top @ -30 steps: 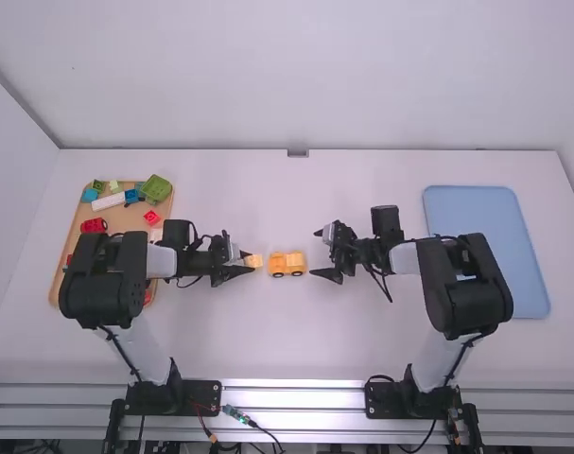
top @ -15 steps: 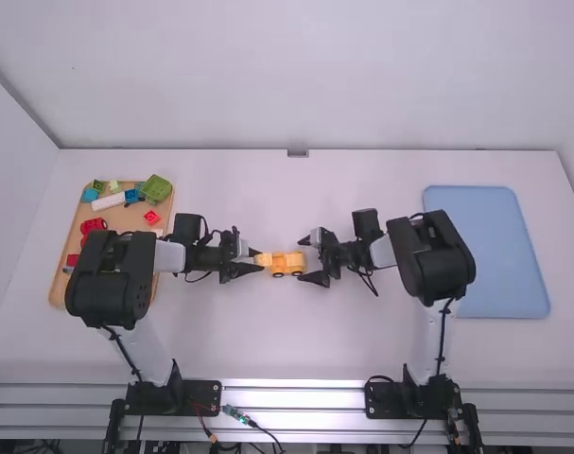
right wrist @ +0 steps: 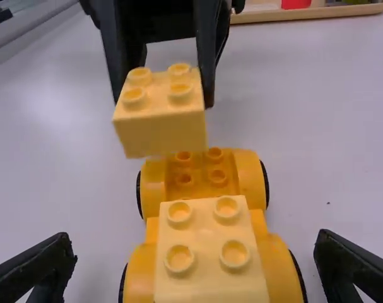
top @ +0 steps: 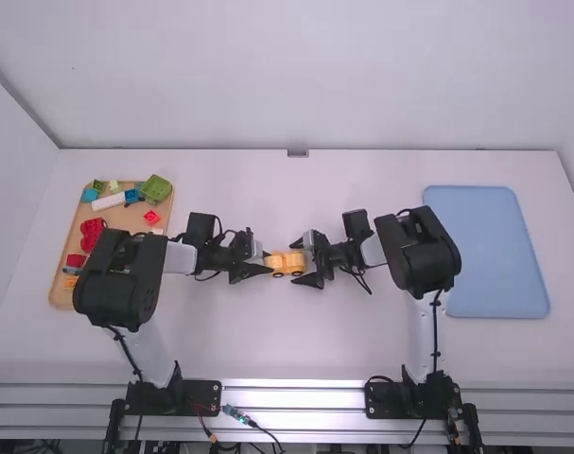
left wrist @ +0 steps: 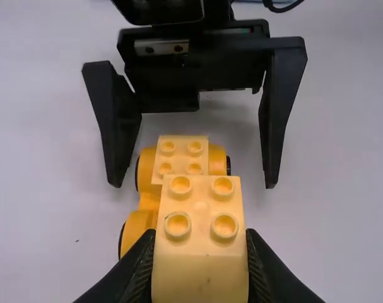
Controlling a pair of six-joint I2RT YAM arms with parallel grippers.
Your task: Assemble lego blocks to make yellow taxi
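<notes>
A yellow wheeled base (top: pixel 297 269) lies on the table (top: pixel 296 340), long axis left to right, the left gripper (top: pixel 269 262) clasping a four-stud block (right wrist: pixel 161 120) over its left end, the right gripper (top: pixel 294 263) spread around its right.

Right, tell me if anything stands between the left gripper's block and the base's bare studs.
Nothing visible stands between the block in the left gripper and the bare studs of the base; the open right gripper flanks its other end.

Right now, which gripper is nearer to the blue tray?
Right. The right gripper is at the end of the car nearest the tray; the left gripper is at the car's far end.
</notes>
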